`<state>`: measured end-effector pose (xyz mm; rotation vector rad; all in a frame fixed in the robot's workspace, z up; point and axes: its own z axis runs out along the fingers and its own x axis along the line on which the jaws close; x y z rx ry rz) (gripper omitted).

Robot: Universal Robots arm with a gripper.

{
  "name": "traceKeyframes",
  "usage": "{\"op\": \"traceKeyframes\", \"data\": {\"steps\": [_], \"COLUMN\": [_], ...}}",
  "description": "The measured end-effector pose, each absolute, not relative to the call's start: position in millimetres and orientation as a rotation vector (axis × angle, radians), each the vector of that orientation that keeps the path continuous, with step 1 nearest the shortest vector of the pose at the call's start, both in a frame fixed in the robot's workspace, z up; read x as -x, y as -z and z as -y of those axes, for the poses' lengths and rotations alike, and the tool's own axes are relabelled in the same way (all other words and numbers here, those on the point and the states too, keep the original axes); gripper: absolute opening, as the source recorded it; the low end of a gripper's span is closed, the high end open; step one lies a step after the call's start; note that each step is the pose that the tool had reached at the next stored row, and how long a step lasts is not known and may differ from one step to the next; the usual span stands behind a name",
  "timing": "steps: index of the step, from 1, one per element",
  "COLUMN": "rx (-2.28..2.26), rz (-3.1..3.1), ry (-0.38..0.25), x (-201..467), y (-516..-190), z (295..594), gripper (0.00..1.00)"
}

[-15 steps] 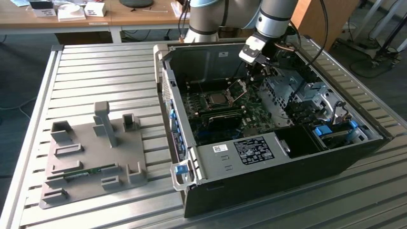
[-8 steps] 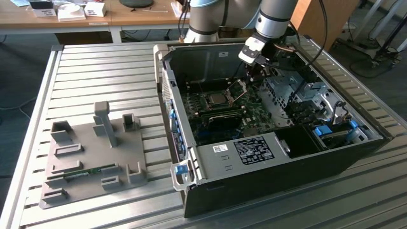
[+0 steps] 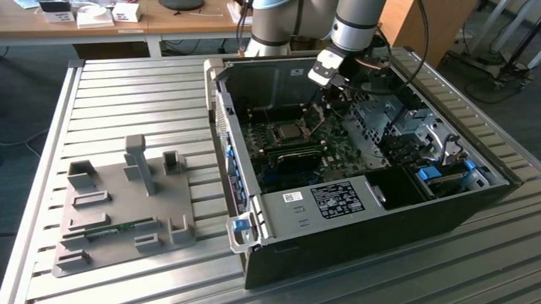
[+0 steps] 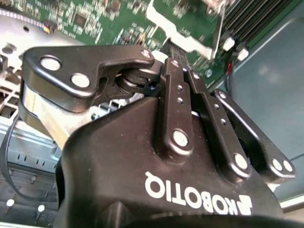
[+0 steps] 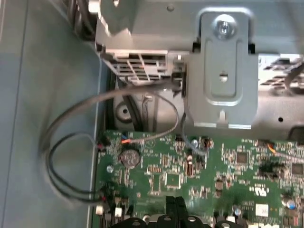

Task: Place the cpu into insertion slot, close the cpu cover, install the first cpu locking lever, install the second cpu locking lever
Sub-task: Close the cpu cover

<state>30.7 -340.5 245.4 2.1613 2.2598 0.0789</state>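
— Where was my gripper at that moment?

— Your gripper (image 3: 338, 95) hung inside the open computer case (image 3: 355, 234), in the upper middle of the exterior view, above the green circuit board (image 3: 343, 151). It stood closed, with nothing in it.

— And the cpu?

— You had the cpu (image 3: 290, 131) a little above the centre of that frame, lower than your gripper, toward the exterior view's left and apart from it. It looked like a small flat square with a silvery-grey top. It lay in the middle of the insertion slot (image 3: 272, 134), a dark square socket with a pale metal rim. The long black memory slots (image 3: 296, 158) ran just below it in the frame.

— What else did you see?

— In the first wrist view you had a round coin battery (image 5: 130, 157) on the board, thin grey cables (image 5: 71, 123) looping beside it, and a grey metal bracket (image 5: 223, 71). On the slatted metal table (image 3: 127, 95), at the exterior view's left, sat a grey fixture plate (image 3: 110, 190).
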Motion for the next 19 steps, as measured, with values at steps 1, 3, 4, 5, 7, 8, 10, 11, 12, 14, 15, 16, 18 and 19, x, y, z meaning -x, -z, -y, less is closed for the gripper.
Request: {"op": "traceKeyframes", "data": {"steps": [1, 3, 4, 5, 7, 8, 10, 11, 12, 14, 15, 16, 18, 19], "rx": [-2.16, -2.157, -2.155, -2.154, -2.151, -2.149, -2.146, -2.145, -2.143, -2.142, -2.142, -2.142, -2.141, -2.142], "rz": [-2.258, -2.255, -2.254, -2.252, -2.249, -2.248, -2.245, -2.243, -2.242, -2.24, -2.24, -2.24, -2.24, -2.241], "ry": [-0.082, -0.088, -0.091, -0.094, -0.101, -0.103, -0.109, -0.112, -0.114, -0.118, -0.118, -0.118, -0.118, -0.118], "x": [-27, -21, -18, -15, -8, -5, 3, 6, 9, 13, 13, 13, 13, 13], "y": [-245, -245, -245, -245, -245, -245, -245, -245, -245, -245, -245, -245, -245, -245], "z": [340, 340, 340, 340, 340, 340, 341, 341, 341, 341, 341, 341, 341, 341], "gripper": [0.11, 0.11, 0.11, 0.11, 0.11, 0.11, 0.11, 0.11, 0.11, 0.11, 0.11, 0.11, 0.11, 0.11]}}
